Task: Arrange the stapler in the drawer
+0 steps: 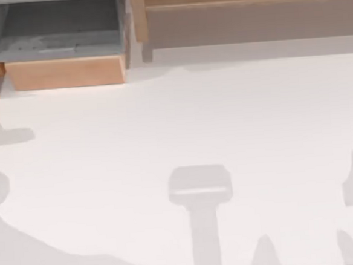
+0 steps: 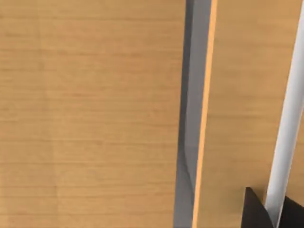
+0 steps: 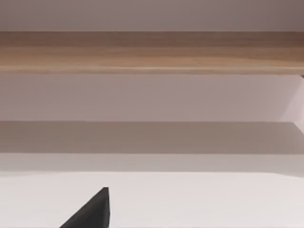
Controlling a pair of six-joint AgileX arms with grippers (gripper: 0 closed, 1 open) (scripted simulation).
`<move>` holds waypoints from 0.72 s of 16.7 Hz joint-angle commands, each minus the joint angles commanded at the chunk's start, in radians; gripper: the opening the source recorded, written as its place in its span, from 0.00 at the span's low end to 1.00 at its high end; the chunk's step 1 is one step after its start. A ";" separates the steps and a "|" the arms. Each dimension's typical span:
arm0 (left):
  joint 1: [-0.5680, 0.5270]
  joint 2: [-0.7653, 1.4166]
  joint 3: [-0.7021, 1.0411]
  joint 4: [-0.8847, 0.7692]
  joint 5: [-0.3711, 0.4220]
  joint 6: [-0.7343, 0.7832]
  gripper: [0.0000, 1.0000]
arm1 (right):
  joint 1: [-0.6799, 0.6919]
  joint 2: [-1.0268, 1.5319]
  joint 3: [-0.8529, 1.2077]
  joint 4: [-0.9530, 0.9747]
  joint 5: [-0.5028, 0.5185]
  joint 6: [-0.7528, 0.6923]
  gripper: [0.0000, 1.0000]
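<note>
The left gripper (image 2: 272, 214) is hovering close against a wooden panel (image 2: 90, 114), its dark tips showing at the edge of the left wrist view. A narrow grey gap (image 2: 190, 118) is running across that panel, and a pale strip (image 2: 287, 128) is lying just beside the tips. Whether this gripper is released or clenched cannot be told.

The right gripper (image 3: 92, 211) is hanging low over the table (image 1: 163, 121) and facing the shelf (image 1: 247, 18), well apart from it. Its dark tip is pointing toward the shelf's wooden top edge and shadowed underside. Whether it is released or grasping anything cannot be told either.

The drawer (image 1: 66, 72) is sitting at the far left corner of the table, its orange wood showing beside an open grey compartment above a tan panel. The shelf is stretching along the far edge to the right, just beside the compartment. Where the stapler is lying cannot be told. The white table is carrying soft grey shadows along its near edge and left side.
</note>
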State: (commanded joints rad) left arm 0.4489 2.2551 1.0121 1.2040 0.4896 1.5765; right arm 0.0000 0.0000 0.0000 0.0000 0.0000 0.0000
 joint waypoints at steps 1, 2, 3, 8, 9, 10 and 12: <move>-0.007 0.015 0.034 -0.017 -0.008 0.000 0.00 | 0.000 0.000 0.000 0.000 0.000 0.000 1.00; -0.016 0.033 0.075 -0.036 -0.018 0.000 0.00 | 0.000 0.000 0.000 0.000 0.000 0.000 1.00; -0.025 0.052 0.120 -0.058 -0.028 -0.001 0.00 | 0.000 0.000 0.000 0.000 0.000 0.000 1.00; -0.057 0.106 0.241 -0.128 -0.059 -0.006 0.00 | 0.000 0.000 0.000 0.000 0.000 0.000 1.00; -0.057 0.106 0.241 -0.128 -0.059 -0.006 0.00 | 0.000 0.000 0.000 0.000 0.000 0.000 1.00; -0.057 0.106 0.241 -0.128 -0.059 -0.006 0.00 | 0.000 0.000 0.000 0.000 0.000 0.000 1.00; -0.057 0.106 0.241 -0.128 -0.059 -0.006 0.08 | 0.000 0.000 0.000 0.000 0.000 0.000 1.00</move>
State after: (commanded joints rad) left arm 0.3924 2.3607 1.2527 1.0758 0.4301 1.5708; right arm 0.0000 0.0000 0.0000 0.0000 0.0000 0.0000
